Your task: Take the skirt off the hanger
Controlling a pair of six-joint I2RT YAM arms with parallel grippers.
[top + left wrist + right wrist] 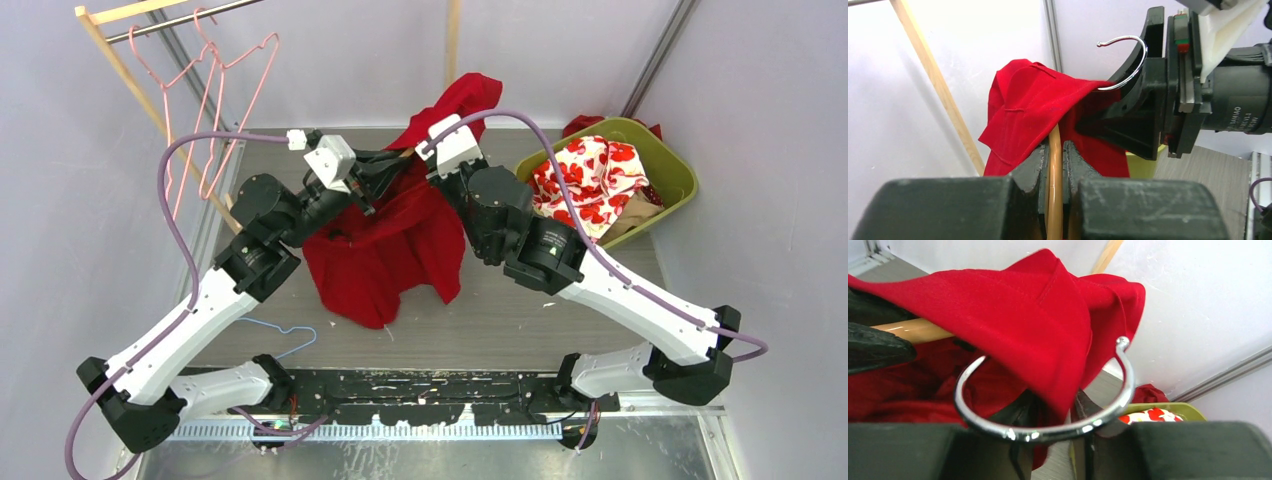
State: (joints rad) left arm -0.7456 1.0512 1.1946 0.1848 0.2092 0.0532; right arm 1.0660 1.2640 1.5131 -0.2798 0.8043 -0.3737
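- The grey wood-grain table (560, 310) fills the floor of the top view, with white walls around it.
- The left arm (200, 320) rises from 7 o'clock toward the table's centre. The right arm (640, 300) rises from 5 o'clock. Their wrists meet just past centre, toward 12 o'clock.
- The red cloth skirt (390, 250) hangs between the two wrists. Its bulk sags onto the table at centre, and one peak of cloth stands up toward 12 o'clock.
- The olive-green plastic basket (680, 165) sits at 2 o'clock. It holds a white cloth with red flowers (590, 170).
- The wooden rack with a metal rail (120, 60) stands at 10 o'clock, and pink wire hangers (215, 90) hang from it.
- The tan wooden hanger (1054, 200) runs from the left pincer up under the skirt, which is draped over it.
- The left gripper (1054, 155) has its fingers pressed together on the hanger's wooden bar.
- The right gripper (1054, 412) has its fingers drawn close on a fold of the skirt, at 6 o'clock in its own wrist view.
- The hanger's chrome hook (1048, 432) curves just in front of those fingers, with its open tip toward 2 o'clock.
- A thin blue wire hanger (285, 340) lies flat on the table at 7 o'clock, beside the left arm.
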